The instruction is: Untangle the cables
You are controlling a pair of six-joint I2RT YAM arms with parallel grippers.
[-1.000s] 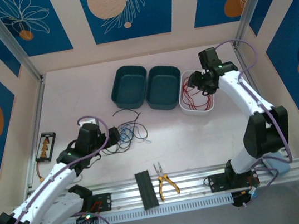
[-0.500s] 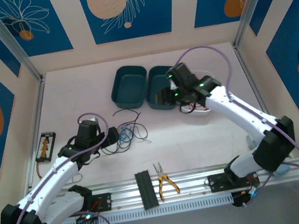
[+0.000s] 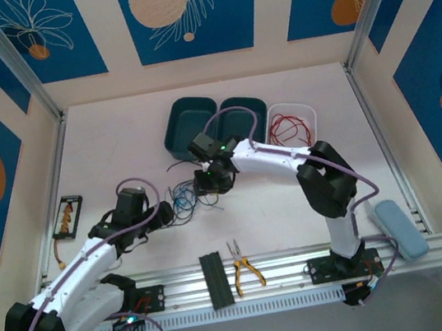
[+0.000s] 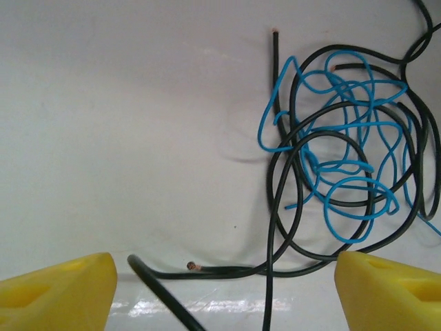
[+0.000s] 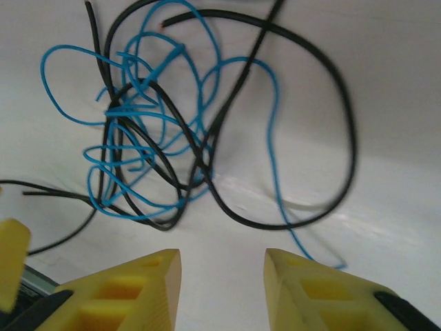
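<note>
Since a second ago my right arm has swung away from the white tub [image 3: 289, 105] at the far right. It now stretches leftward across the bench [image 3: 117, 139], low over the tangle of blue and black cables [image 4: 337, 158]. That tub holds a loose bundle of red cables [image 3: 286, 128]. Just beside it on the left stands a teal bin [image 3: 244, 126], with a second teal bin [image 3: 185, 133] against its other side. My right pincer [image 5: 222, 289] points down at the tangle's far-right edge, fingers a little apart with bare bench between them, gripping nothing. My left arm reaches in from the near left. My left pincer [image 4: 224, 289] sits low at the tangle's near-left edge, fingers spread wide, with black strands crossing the gap. The tangle lies mid-bench, between the two pincers.
</note>
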